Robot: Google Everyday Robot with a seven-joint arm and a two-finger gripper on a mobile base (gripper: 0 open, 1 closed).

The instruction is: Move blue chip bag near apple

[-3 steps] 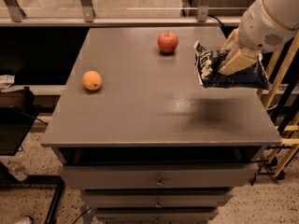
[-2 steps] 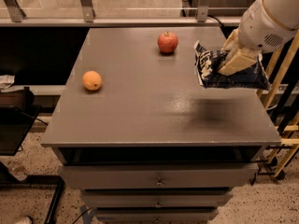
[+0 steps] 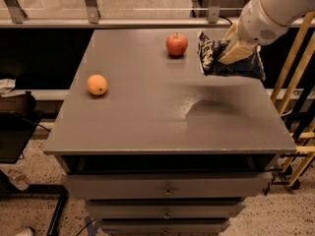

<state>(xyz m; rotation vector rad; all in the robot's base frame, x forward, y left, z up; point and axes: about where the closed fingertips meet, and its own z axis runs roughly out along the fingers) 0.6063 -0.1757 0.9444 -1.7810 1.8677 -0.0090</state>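
The blue chip bag, dark navy with white lettering, hangs in the air over the table's back right part and casts a shadow on the top below it. My gripper reaches in from the upper right on a white arm and is shut on the bag's upper part. The red apple stands on the table just left of the bag, with a small gap between them.
An orange citrus fruit lies at the left of the grey table. Drawers sit under the table's front edge. A wooden frame stands to the right and a rail runs behind.
My gripper has carried the chip bag to the left and farther back, closer to the apple. The apple and the orange have not moved.
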